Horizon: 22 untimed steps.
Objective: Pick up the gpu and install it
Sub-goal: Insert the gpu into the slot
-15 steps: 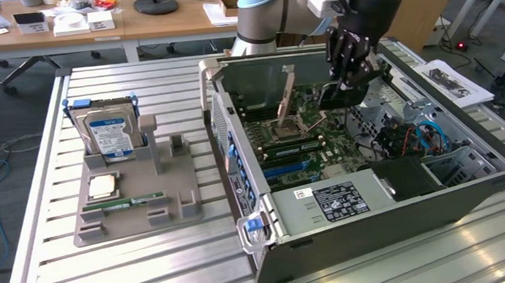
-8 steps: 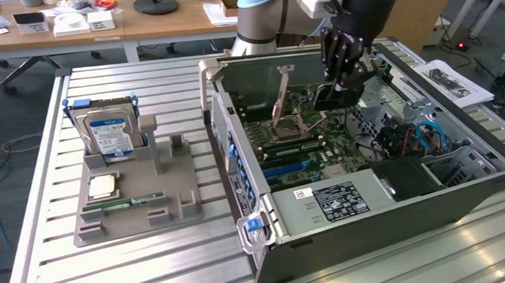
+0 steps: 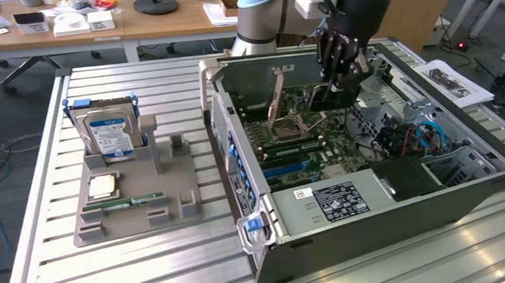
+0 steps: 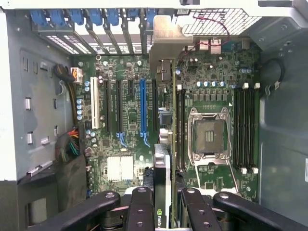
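The black-fingered end effector point(image 4: 166, 195) is grasping the gpu point(image 4: 162, 161), a slim dark circuit card, edge-on above the green motherboard point(image 4: 130, 120). On the slatted metal counter point(image 3: 155, 270), a grey tray point(image 3: 143, 186) is carrying a silver hard drive point(image 3: 112, 136) at the exterior view's left; the open grey computer case point(image 3: 386, 212) is sitting beside it.

My exterior view looks down slantwise over the worktop point(image 3: 155, 263) and open computer case point(image 3: 370, 229); my wrist view, close behind the end effector point(image 4: 166, 195), stares inside. Both share the motherboard point(image 3: 314, 151).
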Motion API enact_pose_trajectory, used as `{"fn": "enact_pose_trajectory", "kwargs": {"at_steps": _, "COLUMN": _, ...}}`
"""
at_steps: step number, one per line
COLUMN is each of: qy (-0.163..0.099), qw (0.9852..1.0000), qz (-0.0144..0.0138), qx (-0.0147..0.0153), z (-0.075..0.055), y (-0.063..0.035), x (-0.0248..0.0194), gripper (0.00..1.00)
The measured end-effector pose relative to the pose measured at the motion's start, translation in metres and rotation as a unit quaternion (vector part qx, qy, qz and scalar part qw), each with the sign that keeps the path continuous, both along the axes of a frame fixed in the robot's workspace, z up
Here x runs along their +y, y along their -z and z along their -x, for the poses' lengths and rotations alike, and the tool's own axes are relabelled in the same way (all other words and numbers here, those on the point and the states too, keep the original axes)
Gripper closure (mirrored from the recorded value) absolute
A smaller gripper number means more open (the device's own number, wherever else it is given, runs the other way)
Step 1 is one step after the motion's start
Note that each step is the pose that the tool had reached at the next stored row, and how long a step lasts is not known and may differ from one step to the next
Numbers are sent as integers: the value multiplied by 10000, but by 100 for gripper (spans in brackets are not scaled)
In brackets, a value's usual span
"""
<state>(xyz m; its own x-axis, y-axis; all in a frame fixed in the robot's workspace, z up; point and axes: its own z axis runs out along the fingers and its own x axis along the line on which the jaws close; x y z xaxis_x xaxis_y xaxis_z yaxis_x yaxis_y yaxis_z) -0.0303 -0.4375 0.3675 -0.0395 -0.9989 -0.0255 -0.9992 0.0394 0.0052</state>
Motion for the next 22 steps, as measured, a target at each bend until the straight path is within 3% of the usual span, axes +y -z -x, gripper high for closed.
{"fn": "enact_pose_trajectory", "kwargs": {"at_steps": 6, "qy": -2, "qw": 10000, "qz": -1, "qx": -1, "z": 16, "y": 1, "x": -61, "gripper": 73}}
{"fn": "enact_pose_trajectory", "kwargs": {"at_steps": 22, "qy": -7, "qw": 10000, "qz": -1, "qx": -1, "z": 49, "y": 223, "x": -68, "gripper": 73}}
